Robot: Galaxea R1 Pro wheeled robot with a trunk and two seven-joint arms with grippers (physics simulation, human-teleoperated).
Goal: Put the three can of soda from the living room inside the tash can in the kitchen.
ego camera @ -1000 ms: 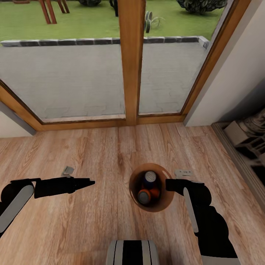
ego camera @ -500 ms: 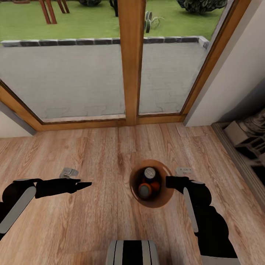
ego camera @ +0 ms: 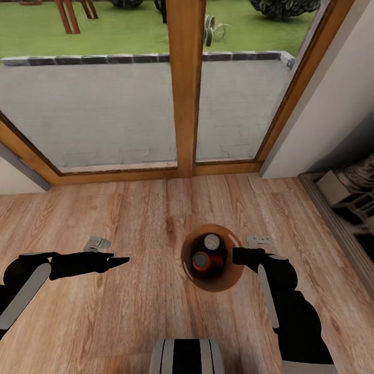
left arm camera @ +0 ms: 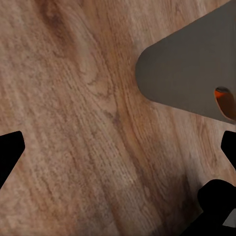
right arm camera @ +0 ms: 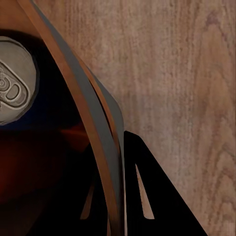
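In the head view we see the bucket (ego camera: 212, 258) on the plank floor (ego camera: 130, 218) at lower centre of the frame, a little higher and further left than a second ago, while the window frame (ego camera: 185, 88) and patio have not shifted, so the bucket itself has moved, not the camera. We count two can tops inside it: a grey-topped dark blue can (ego camera: 212, 242) toward the upper side and an orange can (ego camera: 201, 260) below it; a third we cannot make out. The right gripper (ego camera: 238, 255) sits at the bucket's right rim, its fingers closed on the thin wall, and we judge it is carrying or dragging the bucket, perhaps toward the kitchen. The left gripper (ego camera: 120, 260) hangs well apart at lower left, having dropped slightly; its fingers look drawn to a narrow point here. In the left wrist view we see bare floor, the two dark finger tips (left arm camera: 10, 152) at opposite edges of the frame with nothing between them, so they may be spread wider than the head view suggests, and a grey shape with a speck of orange at upper right. In the right wrist view the bucket wall (right arm camera: 88, 128) runs diagonally, pinched between the dark fingers (right arm camera: 147, 191), with one grey can top (right arm camera: 14, 81) at upper left inside.
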